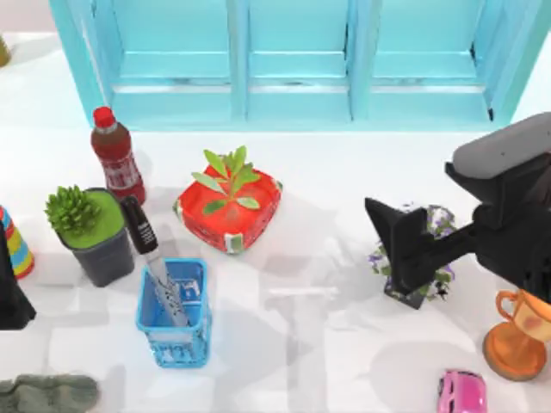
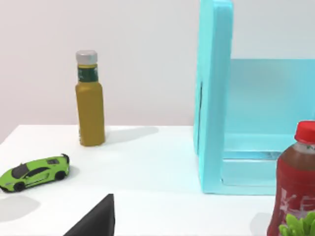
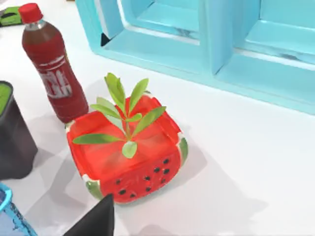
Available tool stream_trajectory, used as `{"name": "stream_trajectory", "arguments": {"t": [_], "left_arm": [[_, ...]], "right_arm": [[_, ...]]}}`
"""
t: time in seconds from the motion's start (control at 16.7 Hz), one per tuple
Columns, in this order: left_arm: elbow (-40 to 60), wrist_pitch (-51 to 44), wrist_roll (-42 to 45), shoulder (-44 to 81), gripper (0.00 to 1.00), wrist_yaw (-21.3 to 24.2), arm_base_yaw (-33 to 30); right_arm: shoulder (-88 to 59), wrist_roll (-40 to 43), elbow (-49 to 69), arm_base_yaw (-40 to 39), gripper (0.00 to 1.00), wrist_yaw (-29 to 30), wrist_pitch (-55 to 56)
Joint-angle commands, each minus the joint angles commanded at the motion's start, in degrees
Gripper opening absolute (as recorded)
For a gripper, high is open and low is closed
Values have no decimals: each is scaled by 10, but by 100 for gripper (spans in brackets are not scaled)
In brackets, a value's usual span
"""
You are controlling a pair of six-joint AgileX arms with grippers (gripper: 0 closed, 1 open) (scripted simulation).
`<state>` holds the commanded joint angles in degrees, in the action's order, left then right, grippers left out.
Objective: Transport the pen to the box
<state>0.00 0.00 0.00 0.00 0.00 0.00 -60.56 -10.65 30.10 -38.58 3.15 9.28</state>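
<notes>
pre-grasp: black-capped silver-grey marker pen [image 1: 155,262] leans in small blue mesh basket [image 1: 175,327] at 8 o'clock, my right gripper [image 1: 385,245] w/ jaw state unclear must reach it.

My top camera looks down at a slant on the table, shelf [image 1: 301,60] at 12 o'clock. My left wrist camera sits low, facing level across the table toward the shelf's [image 2: 214,98] end wall, close to the red bottle [image 2: 295,191]. My right wrist camera looks down obliquely, near the planter [image 3: 130,164]. Both wrist views share the bottle [image 3: 51,69] and shelf [image 3: 206,39].
</notes>
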Motion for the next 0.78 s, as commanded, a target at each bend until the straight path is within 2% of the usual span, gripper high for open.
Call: {"name": "stream_trajectory", "arguments": {"t": [0.48, 0.78], "left_arm": [[0, 0, 0, 0, 100, 0, 0], [0, 0, 0, 0, 100, 0, 0]], "right_arm": [[-282, -53, 143, -176, 100, 17, 46], [-346, -63, 176, -218, 100, 22, 56]]}}
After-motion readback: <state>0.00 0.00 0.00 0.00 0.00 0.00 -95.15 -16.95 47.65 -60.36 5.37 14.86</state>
